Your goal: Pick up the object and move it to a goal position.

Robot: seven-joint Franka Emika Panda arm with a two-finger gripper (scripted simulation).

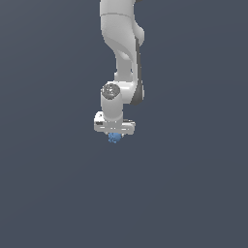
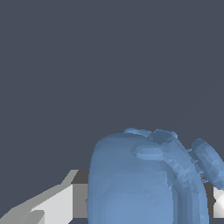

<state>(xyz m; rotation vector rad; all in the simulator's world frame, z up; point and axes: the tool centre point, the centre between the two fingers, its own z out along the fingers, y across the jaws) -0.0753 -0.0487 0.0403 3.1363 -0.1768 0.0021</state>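
Hanging under the arm (image 1: 121,48), the hand (image 1: 114,134) seemingly clamps the unmarked blue object (image 1: 114,138).

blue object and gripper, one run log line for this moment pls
phase: grasp/carry | gripper: shut on blue object | object: between fingers, under white arm | surroundings: plain grey, goal not visible

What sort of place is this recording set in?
Apparently a bare simulated scene, not a real room: a flat grey backdrop everywhere, a smooth rendered arm, and a faceted blue object at its end effector.
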